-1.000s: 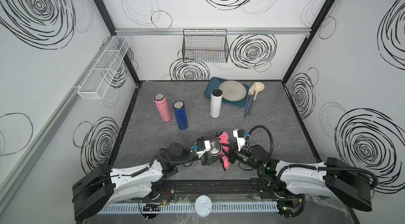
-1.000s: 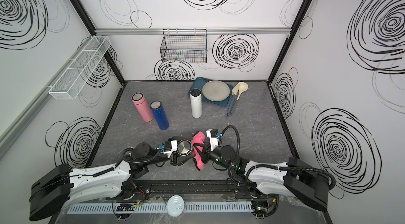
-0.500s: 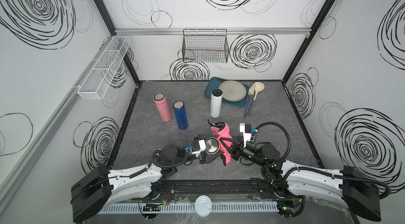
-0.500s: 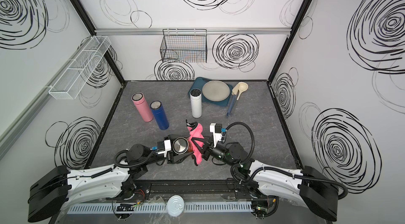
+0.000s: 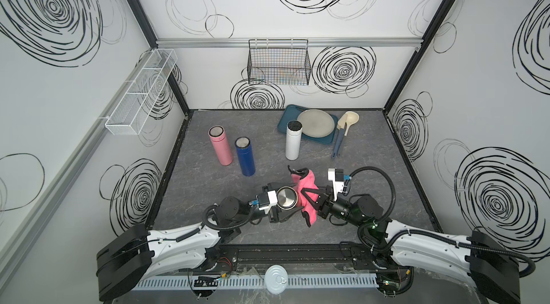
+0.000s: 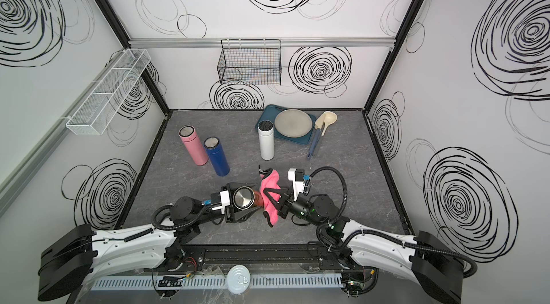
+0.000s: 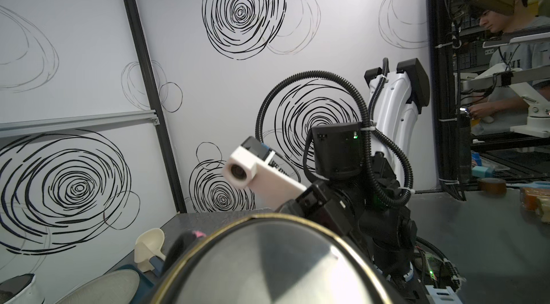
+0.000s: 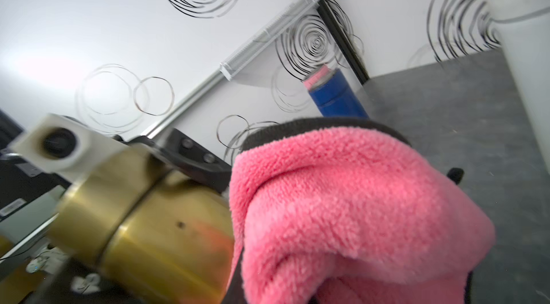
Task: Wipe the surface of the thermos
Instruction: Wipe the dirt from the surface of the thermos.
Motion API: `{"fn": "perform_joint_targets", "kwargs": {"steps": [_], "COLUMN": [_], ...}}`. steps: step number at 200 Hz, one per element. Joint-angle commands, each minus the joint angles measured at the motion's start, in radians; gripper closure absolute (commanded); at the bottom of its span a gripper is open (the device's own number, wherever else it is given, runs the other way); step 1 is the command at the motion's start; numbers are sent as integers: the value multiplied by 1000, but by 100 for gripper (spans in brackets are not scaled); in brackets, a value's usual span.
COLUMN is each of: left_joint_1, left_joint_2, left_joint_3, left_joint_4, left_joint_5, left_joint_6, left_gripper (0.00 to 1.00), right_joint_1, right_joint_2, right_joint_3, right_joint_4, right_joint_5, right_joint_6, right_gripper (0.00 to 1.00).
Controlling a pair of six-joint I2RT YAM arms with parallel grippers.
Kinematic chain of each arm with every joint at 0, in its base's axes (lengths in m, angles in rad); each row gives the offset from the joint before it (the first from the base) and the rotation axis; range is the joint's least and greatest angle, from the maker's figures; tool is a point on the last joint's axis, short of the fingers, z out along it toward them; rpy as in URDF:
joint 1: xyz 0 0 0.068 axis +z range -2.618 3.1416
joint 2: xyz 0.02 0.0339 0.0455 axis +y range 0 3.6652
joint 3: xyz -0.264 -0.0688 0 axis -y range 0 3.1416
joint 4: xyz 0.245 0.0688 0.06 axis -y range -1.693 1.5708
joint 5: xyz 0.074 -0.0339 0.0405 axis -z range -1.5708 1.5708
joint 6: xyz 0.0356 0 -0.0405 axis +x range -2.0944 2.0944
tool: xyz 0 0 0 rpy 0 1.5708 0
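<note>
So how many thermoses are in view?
4. A pink thermos and a blue thermos stand side by side at the left, a white thermos by the tray, and a gold thermos is in the left hand. None seems hidden.

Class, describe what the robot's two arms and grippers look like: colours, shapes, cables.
Both the left arm and right arm have white shells with bulky black end housings and black joints. A ribbed black cable loops over each wrist. The left gripper and right gripper each carry a white boxy camera mount and thin black fingers.
</note>
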Motion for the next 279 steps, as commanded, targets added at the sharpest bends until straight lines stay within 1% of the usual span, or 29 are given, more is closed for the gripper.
{"fn": "perform_joint_targets", "kwargs": {"steps": [1, 15, 41, 61, 74, 98, 121, 136, 147, 172, 194, 206, 212, 228, 235, 249, 262, 279], "left_joint_1": [-5, -5, -7, -7, -8, -13, -16, -17, -17, -12, 17, 30, 30, 29, 29, 29, 29, 29], "left_joint_2": [-1, -3, -12, -17, -15, -4, 6, 14, 18, 22, 35, 41, 43, 53, 56, 61, 67, 74], "left_joint_3": [44, 45, 42, 43, 45, 49, 47, 44, 48, 70, 100, 106, 104, 97, 95, 94, 97, 105], "left_joint_4": [134, 132, 132, 131, 132, 138, 158, 170, 159, 96, 53, 31, 32, 53, 56, 60, 47, 16], "left_joint_5": [3, 7, 9, 5, 2, 7, 29, 32, 47, 52, 61, 134, 142, 132, 134, 145, 157, 170], "left_joint_6": [19, 26, 39, 40, 39, 39, 64, 80, 100, 140, 125, 155, 172, 191, 203, 224, 248, 289], "left_gripper": [100, 100, 100, 100, 100, 100, 100, 100, 100, 100, 100, 100, 100, 100, 100, 100, 100, 100], "right_joint_1": [10, 6, -14, -44, -48, -15, 7, 17, 19, 2, -34, -59, -66, -67, -65, -54, -35, -34], "right_joint_2": [-14, 14, 129, 176, 146, 27, -44, -52, -39, 32, 84, 89, 82, 34, 8, -43, -74, -96], "right_joint_3": [16, -24, -117, -158, -136, -47, 15, 28, 19, -41, -113, -137, -142, -117, -94, -16, 51, 62], "right_joint_4": [18, 26, 72, 91, 56, -49, -57, -38, -25, -21, 27, 31, 27, -10, -55, -140, -218, -176], "right_joint_5": [-31, 8, 86, 87, 68, 56, 8, -21, -19, 14, 34, 31, 28, 21, 9, -17, -7, -48], "right_joint_6": [-25, -11, 30, 49, 38, -25, -61, -62, -55, -15, 34, 51, 53, 35, 23, -19, -49, -56], "right_gripper": [100, 100, 100, 100, 100, 100, 100, 100, 100, 100, 100, 100, 100, 100, 100, 100, 100, 100]}}
